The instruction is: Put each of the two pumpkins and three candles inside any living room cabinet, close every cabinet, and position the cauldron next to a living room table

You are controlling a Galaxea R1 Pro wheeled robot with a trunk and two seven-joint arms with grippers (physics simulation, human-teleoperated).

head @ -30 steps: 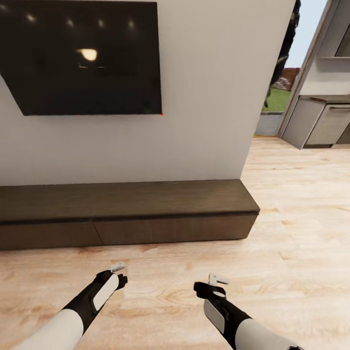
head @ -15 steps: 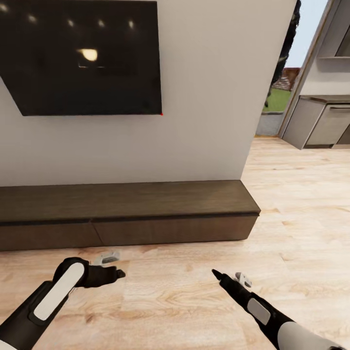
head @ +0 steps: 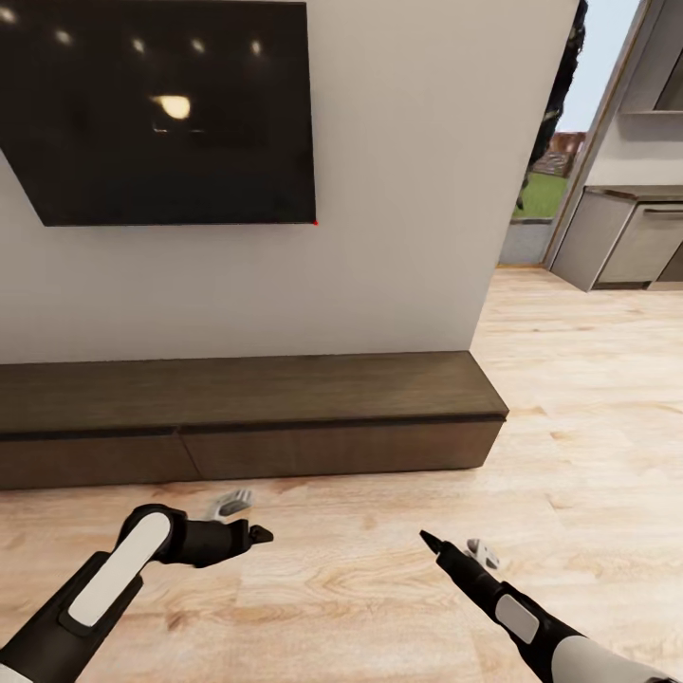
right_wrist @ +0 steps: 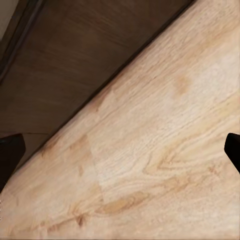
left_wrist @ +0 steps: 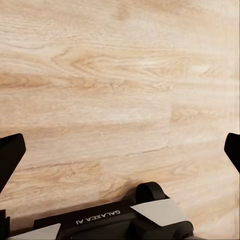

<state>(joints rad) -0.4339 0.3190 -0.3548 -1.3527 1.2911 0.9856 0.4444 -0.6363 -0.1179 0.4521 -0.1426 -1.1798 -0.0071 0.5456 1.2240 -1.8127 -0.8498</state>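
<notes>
Closed cabinet point(head: 251, 417) on plank floor point(head: 588, 455)

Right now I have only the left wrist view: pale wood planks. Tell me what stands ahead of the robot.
Observer: A long, low dark brown wood cabinet stands against the pale wall, with its drawer fronts shut.
Operator: Report the right gripper.
Observer: The right gripper is open and empty, above the light plank floor short of the cabinet.
Operator: Say what hangs above the cabinet.
Observer: A black wall-mounted TV.
</notes>
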